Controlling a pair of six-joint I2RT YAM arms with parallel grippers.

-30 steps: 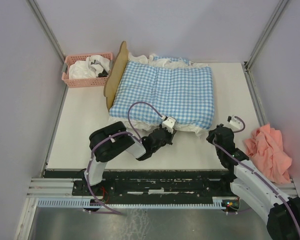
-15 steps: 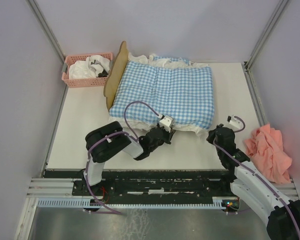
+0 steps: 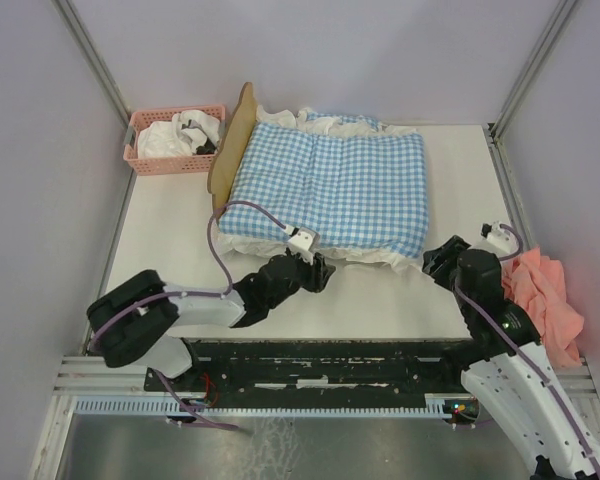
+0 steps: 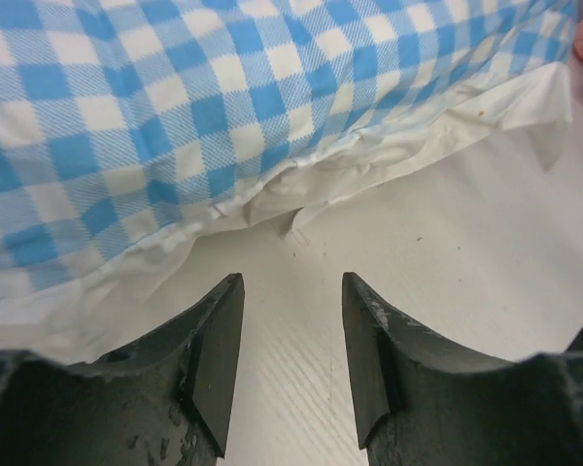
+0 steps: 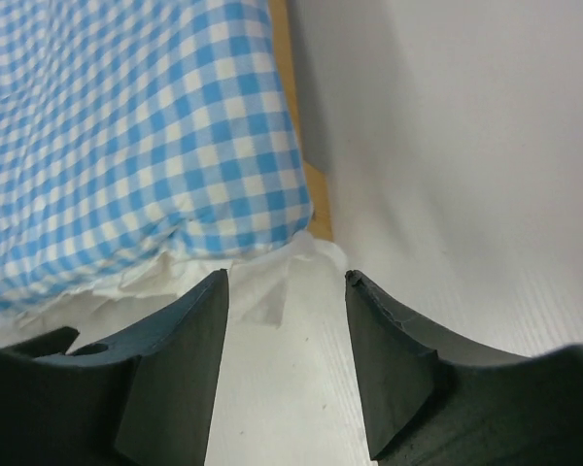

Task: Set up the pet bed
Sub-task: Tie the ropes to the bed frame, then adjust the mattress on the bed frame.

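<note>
White counter (image 3: 170, 260), lilac walls. The pet bed (image 3: 230, 150) sits toward the far-left corner, gingham bedding (image 3: 330, 185) laid over it. Left end effector (image 4: 291, 286) and right end effector (image 5: 287, 291) gape empty by its near edge. Next likely calls for tidying the ruffle.

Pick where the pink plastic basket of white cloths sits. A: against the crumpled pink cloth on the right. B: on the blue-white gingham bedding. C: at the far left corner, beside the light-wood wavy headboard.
C: the pink plastic basket stands in the far left corner, next to the light-wood wavy headboard.
</note>
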